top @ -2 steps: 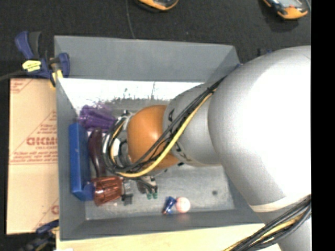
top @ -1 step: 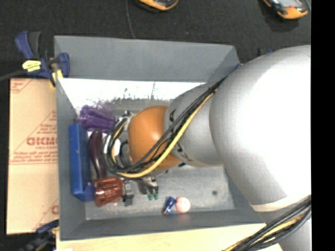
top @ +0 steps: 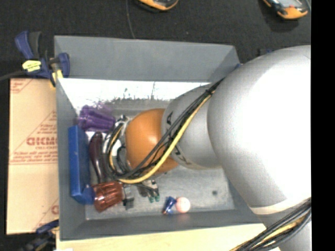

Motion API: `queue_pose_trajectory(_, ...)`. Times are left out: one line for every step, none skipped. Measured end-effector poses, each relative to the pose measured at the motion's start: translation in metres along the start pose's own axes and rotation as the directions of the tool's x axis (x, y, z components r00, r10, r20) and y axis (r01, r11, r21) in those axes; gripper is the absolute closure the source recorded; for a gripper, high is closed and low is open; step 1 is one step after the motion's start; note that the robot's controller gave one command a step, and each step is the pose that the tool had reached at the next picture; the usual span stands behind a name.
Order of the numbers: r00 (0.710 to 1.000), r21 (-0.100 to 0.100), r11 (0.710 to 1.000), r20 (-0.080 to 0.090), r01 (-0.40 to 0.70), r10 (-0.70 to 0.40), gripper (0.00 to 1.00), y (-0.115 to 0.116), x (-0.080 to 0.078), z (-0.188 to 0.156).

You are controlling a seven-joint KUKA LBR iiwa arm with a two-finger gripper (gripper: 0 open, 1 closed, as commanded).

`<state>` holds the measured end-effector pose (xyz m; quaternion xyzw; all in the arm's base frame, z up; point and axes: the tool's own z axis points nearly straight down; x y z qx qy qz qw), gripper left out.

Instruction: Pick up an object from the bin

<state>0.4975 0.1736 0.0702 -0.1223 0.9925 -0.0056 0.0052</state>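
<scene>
As far as you can judge, the pick is not made. The pincer (top: 148, 190) sits low in the grey metal bin (top: 146, 51) under the arm's orange cover (top: 141, 135), and you cannot tell how wide it stands or whether it has hold of anything. Just beside it, on the side away from the arm, lies a reddish-brown ridged plastic piece (top: 108, 195), the likeliest candidate; gripping and lifting are all left. Beyond that piece lie a dark maroon curved piece (top: 97, 153), a long blue block (top: 78, 163) against the wall and a purple ridged plastic piece (top: 94, 118). A small pink ball (top: 182, 205) rests near the pincer's other side. The bin floor there is flat, bare metal, but the arm crowds the bin, so room is tight.
</scene>
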Motion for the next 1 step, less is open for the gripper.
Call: queue_pose_trajectory(0.998, -0.007, 0.998, 0.004, 0.059, -0.059, 1.00, 0.0145, -0.0219, -0.1347)
